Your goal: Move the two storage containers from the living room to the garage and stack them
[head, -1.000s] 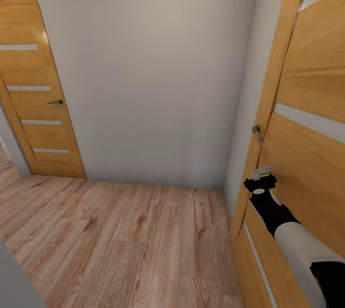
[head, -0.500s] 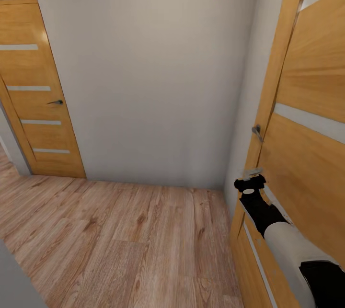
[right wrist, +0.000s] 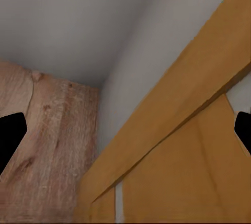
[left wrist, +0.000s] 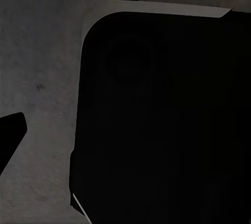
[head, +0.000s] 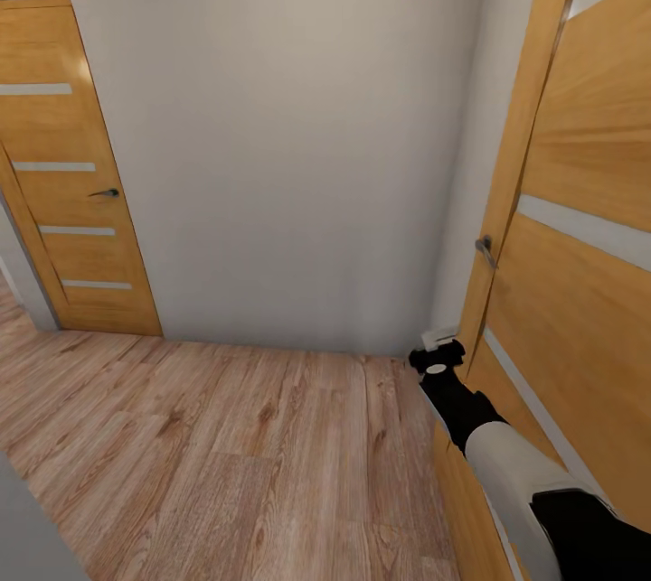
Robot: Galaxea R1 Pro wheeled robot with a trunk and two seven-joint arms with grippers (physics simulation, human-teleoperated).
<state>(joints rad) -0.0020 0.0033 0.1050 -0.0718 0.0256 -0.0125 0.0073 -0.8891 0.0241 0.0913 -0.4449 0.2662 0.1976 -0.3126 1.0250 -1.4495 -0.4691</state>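
The two storage containers are out of view. I stand in a hallway with a light wood plank floor [head: 226,445]. My right gripper [head: 438,339] reaches low toward the corner where the white wall meets the edge of the orange door [head: 579,156] on the right. In the right wrist view the right gripper [right wrist: 125,132] is open, its black fingertips [right wrist: 10,135] far apart and empty, facing the door's edge [right wrist: 172,130]. In the left wrist view one black fingertip [left wrist: 10,130] of the left gripper shows beside the robot's dark body [left wrist: 162,114], with nothing held.
The right door carries a metal handle [head: 485,248] and stands close to my right arm. A second orange door [head: 63,174] with a dark handle stands shut at the left. A plain white wall [head: 289,111] closes the hallway ahead. A grey wall corner [head: 23,527] sits near left.
My right arm has swung left and down, from in front of the right door's face to the door's edge by the wall corner. The camera has not moved.
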